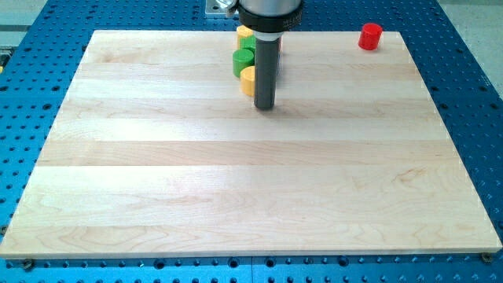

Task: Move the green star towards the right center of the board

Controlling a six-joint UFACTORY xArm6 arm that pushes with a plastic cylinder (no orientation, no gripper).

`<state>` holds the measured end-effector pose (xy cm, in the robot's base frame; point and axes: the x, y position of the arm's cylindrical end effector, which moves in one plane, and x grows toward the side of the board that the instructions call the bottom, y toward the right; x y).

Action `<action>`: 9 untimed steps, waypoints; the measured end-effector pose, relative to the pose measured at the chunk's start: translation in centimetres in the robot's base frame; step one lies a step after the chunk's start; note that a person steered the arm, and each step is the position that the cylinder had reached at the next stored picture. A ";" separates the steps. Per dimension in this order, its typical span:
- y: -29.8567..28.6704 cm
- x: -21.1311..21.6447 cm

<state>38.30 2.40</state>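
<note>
This arm carries no pincer, so there is no opening to report and nothing is held; it ends in a straight dark rod that comes down from the view's top. My tip [264,107] rests on the wooden board [251,181] in its upper middle part, just below and to the right of a small cluster of blocks.

The cluster stands close to the board's top edge, a little left of the rod, which hides part of it. At the top is a yellow block [243,32], its shape unclear. Below it is a green block [243,60], which looks like the green star of the task, though its outline is partly hidden by the rod and I cannot tell the shape for certain. Below that is another yellow block [248,79], rounded on its visible side, lying just beside the rod's lower shaft; whether they touch I cannot tell. A sliver of red shows at the rod's right edge, too small to identify.

A red cylinder [370,36] stands well apart, near the board's top right corner.

The board lies on a blue perforated tabletop [471,63]. The green block is at top centre, far from the right centre of the board.
</note>
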 end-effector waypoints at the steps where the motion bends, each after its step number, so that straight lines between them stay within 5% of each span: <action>1: 0.0 0.0; 5: -1.0 2.8; 7: -12.8 2.0; 9: -14.8 -13.9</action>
<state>24.39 -12.35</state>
